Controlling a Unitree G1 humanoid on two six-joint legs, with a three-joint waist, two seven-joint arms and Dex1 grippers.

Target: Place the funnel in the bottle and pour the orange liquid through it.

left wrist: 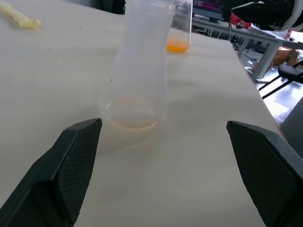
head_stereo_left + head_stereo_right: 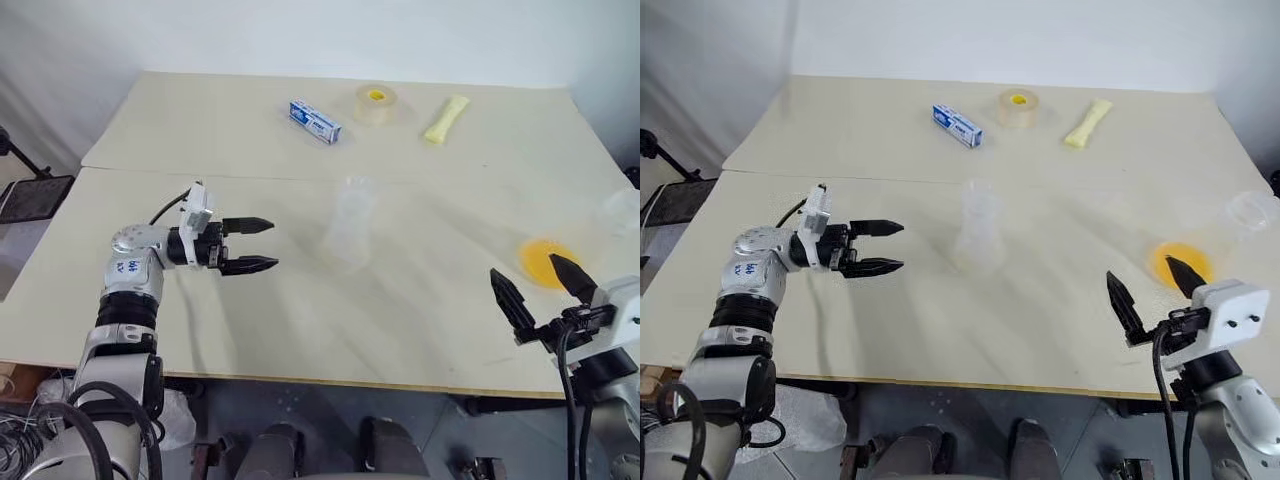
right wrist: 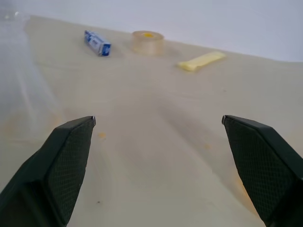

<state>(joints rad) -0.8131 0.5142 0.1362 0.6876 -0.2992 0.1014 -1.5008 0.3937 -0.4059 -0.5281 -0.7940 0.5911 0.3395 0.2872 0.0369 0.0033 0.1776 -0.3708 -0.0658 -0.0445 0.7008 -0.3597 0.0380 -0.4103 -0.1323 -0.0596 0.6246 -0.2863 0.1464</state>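
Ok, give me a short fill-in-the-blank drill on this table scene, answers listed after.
1. Both the left gripper and the right gripper are ____.
2. The liquid in the cup near the right gripper is coloured ____.
3. The clear bottle stands ____ on the table.
4. The tape roll lies between the blue box and the pale ____ packet.

Answers: open; orange; upright; yellow

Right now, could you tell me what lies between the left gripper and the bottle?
Nothing: bare table separates the left gripper from the bottle, as the left eye view shows.

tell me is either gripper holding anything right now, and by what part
Nothing is held. The left gripper and right gripper both have their fingers open and empty; the bottle stands untouched between them.
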